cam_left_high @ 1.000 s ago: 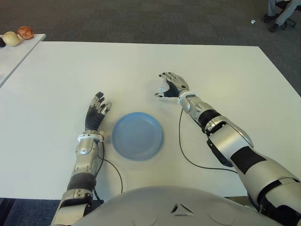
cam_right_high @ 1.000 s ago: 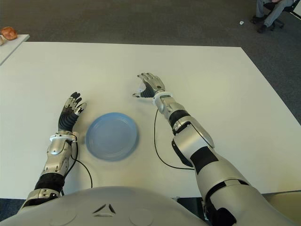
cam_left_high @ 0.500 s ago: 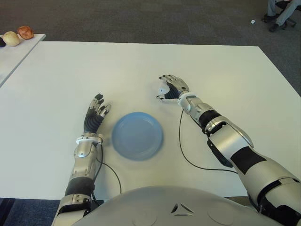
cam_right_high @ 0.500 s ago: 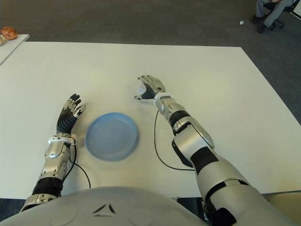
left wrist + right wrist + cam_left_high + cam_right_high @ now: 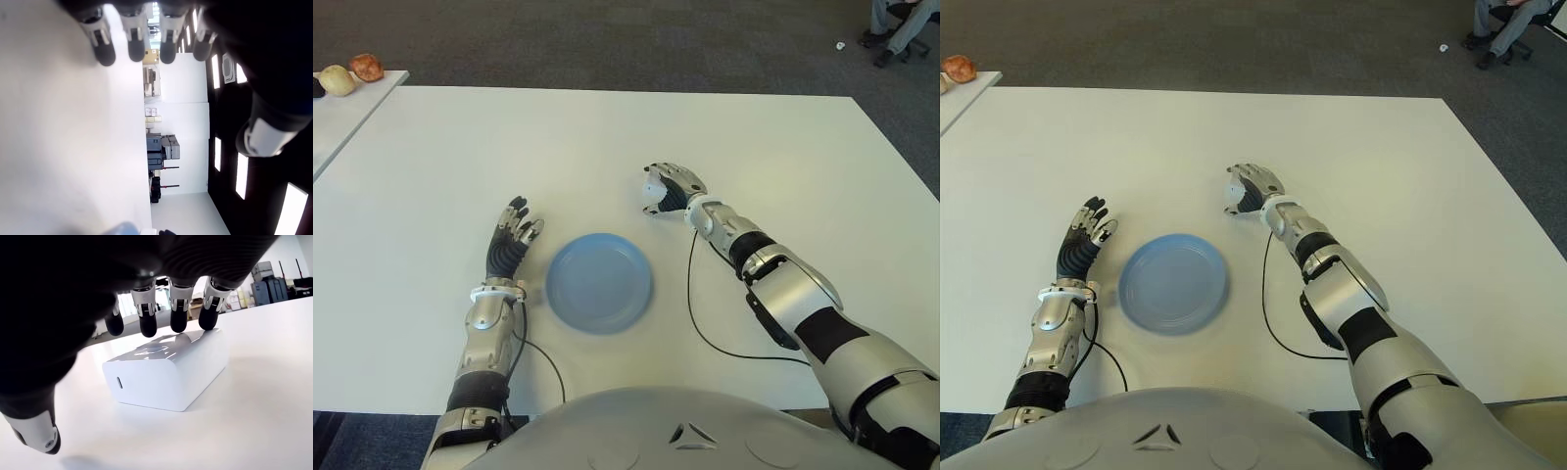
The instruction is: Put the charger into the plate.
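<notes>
The small white charger (image 5: 168, 369), which looked hard, smooth and light, lay on the table (image 5: 607, 147) under the spread right robot hand (image 5: 668, 189), unheld, and was best gripped by its flat sides.

Office-like room: white table (image 5: 607, 137), grey carpet floor (image 5: 607, 39), a seated person's legs (image 5: 893, 24).

Right hand (image 5: 668, 188) extended forward, fingers arched down; left hand (image 5: 511, 240) flat, spread.
</notes>
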### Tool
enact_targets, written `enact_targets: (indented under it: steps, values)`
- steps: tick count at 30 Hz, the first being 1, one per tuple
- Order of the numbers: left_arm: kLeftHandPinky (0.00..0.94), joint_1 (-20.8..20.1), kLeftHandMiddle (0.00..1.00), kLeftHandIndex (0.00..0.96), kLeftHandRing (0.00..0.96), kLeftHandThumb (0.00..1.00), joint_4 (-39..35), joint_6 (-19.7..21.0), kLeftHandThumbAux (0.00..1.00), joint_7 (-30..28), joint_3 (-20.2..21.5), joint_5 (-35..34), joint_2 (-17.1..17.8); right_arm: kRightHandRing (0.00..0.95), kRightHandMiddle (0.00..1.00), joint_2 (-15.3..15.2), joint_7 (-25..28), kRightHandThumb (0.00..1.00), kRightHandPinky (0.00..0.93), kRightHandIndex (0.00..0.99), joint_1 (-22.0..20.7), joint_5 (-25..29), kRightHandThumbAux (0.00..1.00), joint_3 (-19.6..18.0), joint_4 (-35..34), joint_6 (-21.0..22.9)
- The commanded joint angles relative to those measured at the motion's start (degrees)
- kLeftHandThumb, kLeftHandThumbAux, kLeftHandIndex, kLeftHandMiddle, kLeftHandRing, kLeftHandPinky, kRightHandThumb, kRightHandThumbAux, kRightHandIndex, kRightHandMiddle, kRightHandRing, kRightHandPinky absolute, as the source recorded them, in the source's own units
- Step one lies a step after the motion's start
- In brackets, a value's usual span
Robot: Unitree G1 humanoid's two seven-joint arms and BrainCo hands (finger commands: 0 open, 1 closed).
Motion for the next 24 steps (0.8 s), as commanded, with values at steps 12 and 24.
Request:
enact_targets:
  steps: [12, 24]
  values:
    - [0.060, 2.00, 0.071, 0.014, 0.055, 0.000, 4.43, 6.30, 0.569, -1.19, -0.77, -0.24, -0.66, 0.004, 0.000, -2.83, 13.14, 0.020, 0.052, 0.000, 3.82, 4.75, 0.694, -2.97, -3.03, -4.33]
    - [0.050, 1.53, 0.066, 0.013, 0.048, 0.000, 5.00, 6.18, 0.564, -0.97, -1.02, -0.01, -0.77, 0.014, 0.001, -5.10, 27.86, 0.000, 0.041, 0.000, 5.16, 10.62, 0.635, -6.01, -5.86, -3.44]
